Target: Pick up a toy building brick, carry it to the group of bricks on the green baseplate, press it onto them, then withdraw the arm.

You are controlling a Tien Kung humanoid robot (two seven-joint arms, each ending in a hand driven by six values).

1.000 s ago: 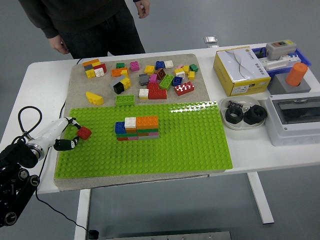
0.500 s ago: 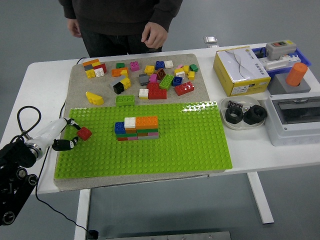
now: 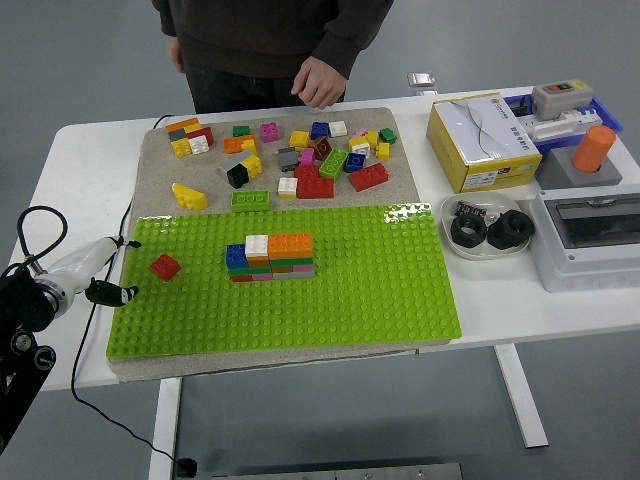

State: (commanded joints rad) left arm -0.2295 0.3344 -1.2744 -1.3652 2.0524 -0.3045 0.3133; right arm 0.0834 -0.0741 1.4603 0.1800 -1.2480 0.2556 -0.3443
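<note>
A small red brick (image 3: pixel 165 266) lies on the green baseplate (image 3: pixel 380 290) near its left edge, free of any hand. The group of stacked bricks (image 3: pixel 271 256), blue, white, orange and darker layers, stands in the baseplate's middle. My left hand (image 3: pixel 100 275) hovers at the baseplate's left rim, left of the red brick and apart from it, fingers relaxed and holding nothing. The right arm is out of view.
Several loose bricks (image 3: pixel 300 160) lie on the beige mat (image 3: pixel 150 185) behind the baseplate. A person stands at the far side, one hand (image 3: pixel 322 82) hanging above the mat's back edge. A yellow box (image 3: pixel 482 140), a bowl of black parts (image 3: pixel 487 228) and grey equipment (image 3: pixel 585 235) fill the right.
My left hand has let go of the red brick and drawn back leftward off the baseplate. The brick stays on the plate. The person has shifted right along the far side.
</note>
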